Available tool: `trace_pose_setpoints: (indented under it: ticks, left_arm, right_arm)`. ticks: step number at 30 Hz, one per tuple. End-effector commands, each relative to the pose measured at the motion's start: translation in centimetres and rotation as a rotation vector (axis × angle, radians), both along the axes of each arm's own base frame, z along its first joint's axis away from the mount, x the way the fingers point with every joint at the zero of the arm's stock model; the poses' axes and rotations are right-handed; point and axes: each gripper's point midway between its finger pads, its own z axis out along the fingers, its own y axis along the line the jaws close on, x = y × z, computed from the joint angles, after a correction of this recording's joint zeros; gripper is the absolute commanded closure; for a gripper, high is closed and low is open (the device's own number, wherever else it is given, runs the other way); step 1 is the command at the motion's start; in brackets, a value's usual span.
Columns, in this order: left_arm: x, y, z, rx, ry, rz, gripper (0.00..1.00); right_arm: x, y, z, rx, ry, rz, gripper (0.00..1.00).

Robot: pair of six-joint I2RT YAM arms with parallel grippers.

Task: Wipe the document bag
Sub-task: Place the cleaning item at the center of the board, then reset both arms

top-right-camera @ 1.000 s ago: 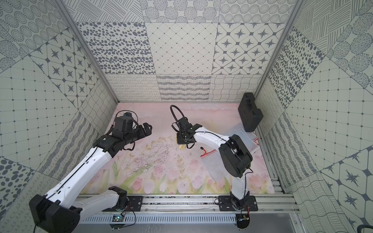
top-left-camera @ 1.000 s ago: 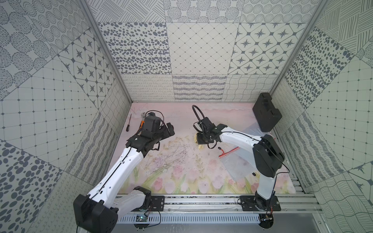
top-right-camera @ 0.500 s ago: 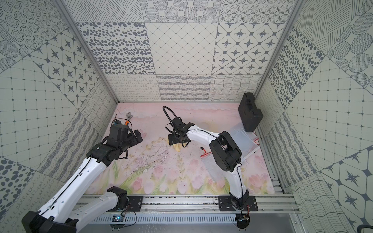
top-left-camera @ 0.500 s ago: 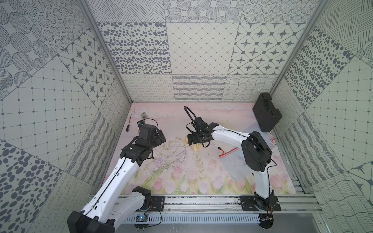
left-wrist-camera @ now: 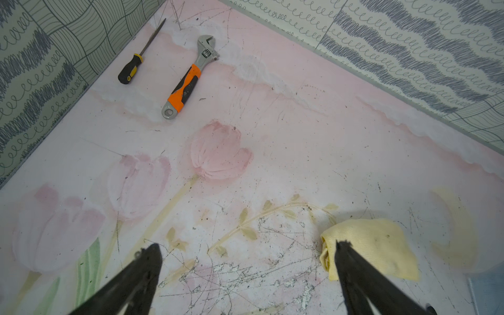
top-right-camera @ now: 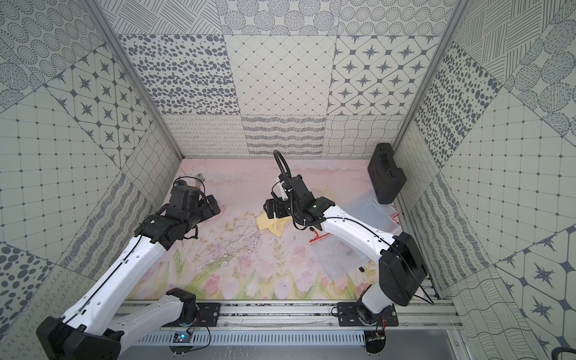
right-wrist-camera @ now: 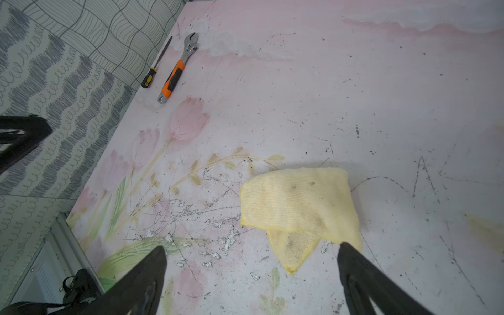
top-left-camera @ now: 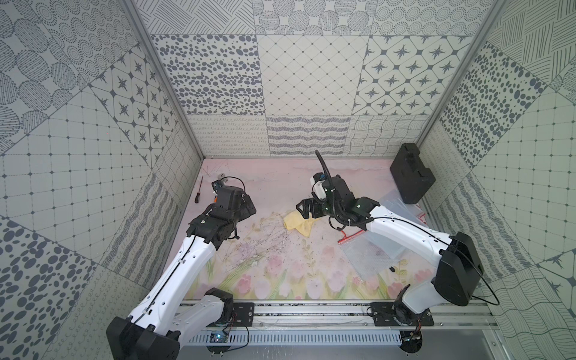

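The document bag is clear plastic with a red zip strip and lies flat on the floral mat at the right, partly under my right forearm. A yellow cloth lies crumpled on the mat, left of the bag and apart from it. My right gripper hovers open high over the cloth, with nothing between its fingers. My left gripper is open and empty at the mat's left side. One left fingertip overlaps the cloth in the left wrist view.
A black case stands in the far right corner, with another clear bag in front of it. An orange-handled wrench and a screwdriver lie by the far left wall. The mat's middle is scratched.
My right gripper has opened and let go of the yellow cloth, which now lies on the mat. The left arm has swung back and forth a little.
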Motion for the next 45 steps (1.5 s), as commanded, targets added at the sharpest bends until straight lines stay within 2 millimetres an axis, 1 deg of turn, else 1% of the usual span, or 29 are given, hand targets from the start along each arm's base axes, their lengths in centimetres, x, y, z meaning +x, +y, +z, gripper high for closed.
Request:
trace_pose_setpoints:
  ticks: [1, 3, 4, 5, 6, 8, 9, 11, 12, 14, 15, 18, 20, 22, 25, 26, 27, 28, 29, 30, 31, 32, 33, 34, 35, 37, 39, 41, 45]
  left_arm:
    - [-0.7, 3.5, 1.6, 0.21, -0.007, 0.053, 0.01]
    - [-0.3, 4.4, 2.4, 0.326, -0.068, 0.031, 0.01]
    - [0.1, 4.5, 2.4, 0.374, -0.096, 0.011, 0.01]
    - [0.5, 4.5, 2.1, 0.427, -0.121, -0.022, 0.01]
    - [1.3, 4.1, 2.1, 0.455, -0.173, -0.06, 0.01]
    - [2.3, 3.7, 0.6, 0.47, -0.197, -0.1, 0.01]
    - [2.9, 3.5, -0.8, 0.456, -0.198, -0.115, 0.01]
    - [4.5, 2.9, -3.7, 0.397, -0.204, -0.18, 0.01]
    - [5.2, 3.1, -5.3, 0.375, -0.197, -0.183, 0.01]
    - [6.1, 4.4, -7.7, 0.356, -0.186, -0.118, 0.01]
    - [6.4, 4.9, -8.4, 0.359, -0.194, -0.094, 0.01]
    - [7.4, 4.6, -10.1, 0.367, -0.24, -0.125, 0.01]
    - [8.1, 4.4, -11.3, 0.379, -0.23, -0.148, 0.01]
    - [8.6, 4.6, -12.4, 0.412, -0.227, -0.15, 0.01]
    - [9.0, 4.9, -11.9, 0.45, -0.274, -0.15, 0.01]
    - [9.1, 5.3, -12.1, 0.446, -0.284, -0.134, 0.01]
    - [9.2, 5.5, -12.9, 0.435, -0.274, -0.127, 0.01]
    - [9.4, 5.6, -13.4, 0.443, -0.293, -0.126, 0.01]
    - [9.4, 5.6, -14.1, 0.43, -0.3, -0.126, 0.01]
    - [9.5, 5.9, -14.4, 0.436, -0.297, -0.12, 0.01]
    - [9.4, 5.8, -14.5, 0.41, -0.272, -0.122, 0.01]
    - [9.6, 5.9, -14.6, 0.397, -0.27, -0.135, 0.01]
    - [9.7, 5.9, -14.6, 0.397, -0.284, -0.138, 0.01]
    - [9.6, 5.9, -14.8, 0.387, -0.266, -0.139, 0.01]
    - [9.6, 5.9, -14.7, 0.382, -0.266, -0.138, 0.01]
    - [9.7, 5.9, -14.7, 0.385, -0.271, -0.14, 0.01]
    - [9.7, 6.0, -14.6, 0.39, -0.276, -0.139, 0.01]
    - [9.6, 6.0, -14.8, 0.381, -0.264, -0.139, 0.01]
    - [9.7, 5.9, -14.7, 0.386, -0.272, -0.139, 0.01]
  right_arm:
    - [-0.3, -6.0, 2.8, 0.052, -0.153, -0.226, 0.02]
    - [-0.2, -12.5, 3.7, 0.041, -0.252, -0.452, 0.02]
    - [-0.2, -15.2, 3.6, 0.019, -0.276, -0.535, 0.02]
    - [-0.3, -18.4, 3.5, -0.011, -0.302, -0.629, 0.02]
    - [-0.5, -21.2, 3.2, -0.051, -0.316, -0.706, 0.02]
    - [-0.9, -25.2, 3.0, -0.128, -0.361, -0.797, 0.02]
    - [-1.0, -26.6, 3.0, -0.168, -0.399, -0.819, 0.02]
    - [-0.7, -28.1, 2.8, -0.255, -0.497, -0.82, 0.02]
    - [-0.5, -28.7, 2.4, -0.296, -0.538, -0.828, 0.02]
    - [-0.1, -29.7, 1.3, -0.336, -0.579, -0.857, 0.02]
    - [0.3, -30.0, 0.4, -0.341, -0.583, -0.851, 0.02]
    - [1.5, -30.5, -1.8, -0.375, -0.566, -0.844, 0.02]
    - [1.9, -31.1, -2.8, -0.386, -0.583, -0.872, 0.02]
    - [2.4, -31.1, -3.7, -0.38, -0.593, -0.866, 0.02]
    - [3.4, -31.2, -3.7, -0.372, -0.643, -0.859, 0.02]
    - [4.0, -31.4, -3.7, -0.364, -0.649, -0.861, 0.02]
    - [4.7, -31.6, -3.8, -0.359, -0.653, -0.866, 0.02]
    - [5.3, -31.8, -4.2, -0.353, -0.642, -0.861, 0.02]
    - [6.0, -32.0, -5.2, -0.343, -0.624, -0.852, 0.02]
    - [6.9, -32.2, -5.2, -0.329, -0.651, -0.848, 0.02]
    - [7.5, -31.5, -5.7, -0.334, -0.62, -0.796, 0.02]
    - [8.1, -30.3, -6.6, -0.34, -0.547, -0.705, 0.02]
    - [8.6, -30.3, -6.8, -0.32, -0.552, -0.695, 0.02]
    - [8.7, -30.6, -7.7, -0.303, -0.543, -0.697, 0.02]
    - [8.8, -31.2, -7.1, -0.281, -0.592, -0.732, 0.02]
    - [8.6, -31.3, -7.8, -0.288, -0.511, -0.72, 0.02]
    - [8.7, -31.4, -7.5, -0.28, -0.565, -0.733, 0.02]
    - [8.6, -31.3, -7.7, -0.285, -0.526, -0.719, 0.02]
    - [8.6, -31.3, -7.7, -0.287, -0.533, -0.721, 0.02]
